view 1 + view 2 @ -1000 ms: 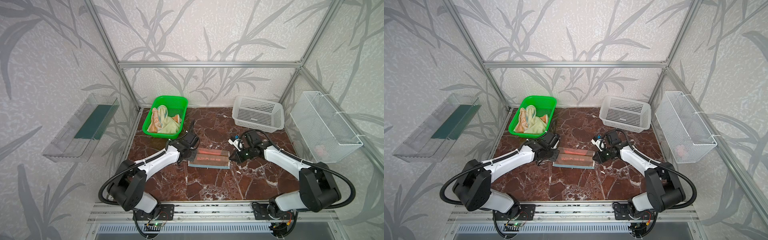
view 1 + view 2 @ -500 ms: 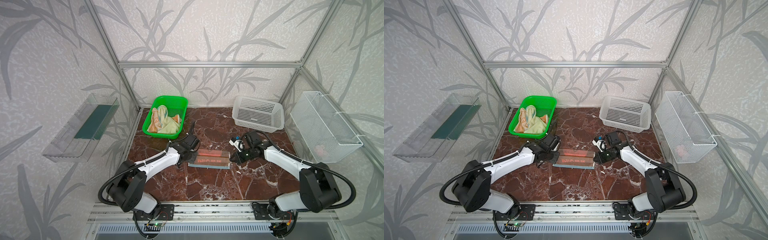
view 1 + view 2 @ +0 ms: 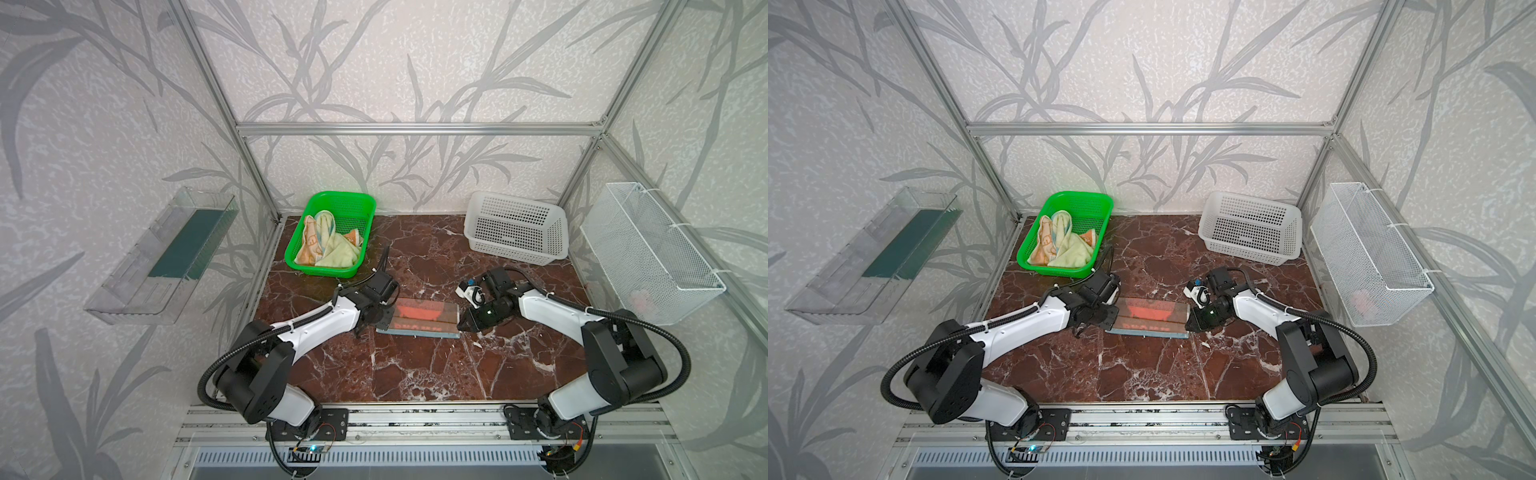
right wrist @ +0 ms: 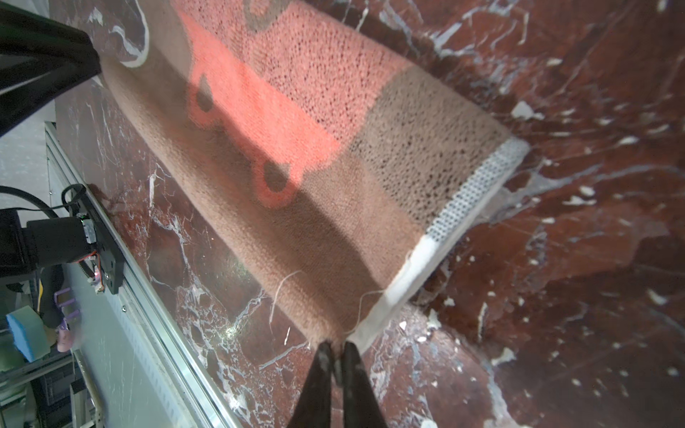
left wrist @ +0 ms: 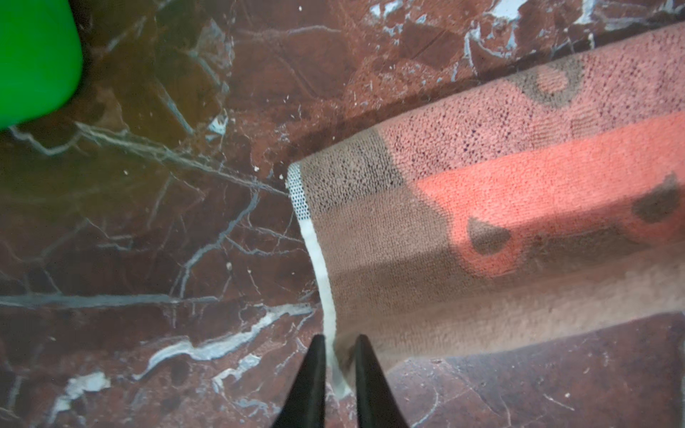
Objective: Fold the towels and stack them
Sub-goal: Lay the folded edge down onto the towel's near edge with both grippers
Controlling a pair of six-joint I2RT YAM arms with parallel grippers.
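Note:
A salmon-orange and brown towel (image 3: pixel 417 318) (image 3: pixel 1148 318) lies folded in a long strip mid-table. My left gripper (image 3: pixel 379 328) (image 5: pixel 339 339) is at its left near corner, jaws slightly open, the white hem (image 5: pixel 322 281) running between the fingertips. Over at the right near corner my right gripper (image 3: pixel 459 326) (image 4: pixel 335 344) is almost closed, pinching the towel's corner (image 4: pixel 333 326) at its tips. A pale yellow towel (image 3: pixel 336 255) and an orange-cream one (image 3: pixel 309 245) lie crumpled in the green basket (image 3: pixel 361 199).
A white plastic basket (image 3: pixel 515 232) stands at the back right. On the right wall hangs a wire basket (image 3: pixel 648 249), and on the left wall a clear shelf (image 3: pixel 162 257). The green basket's corner (image 5: pixel 33 59) is close to my left gripper.
The folded towel stays in place on the table. Both grippers were shut on its near corners; the left jaws have now parted a little, the right barely.

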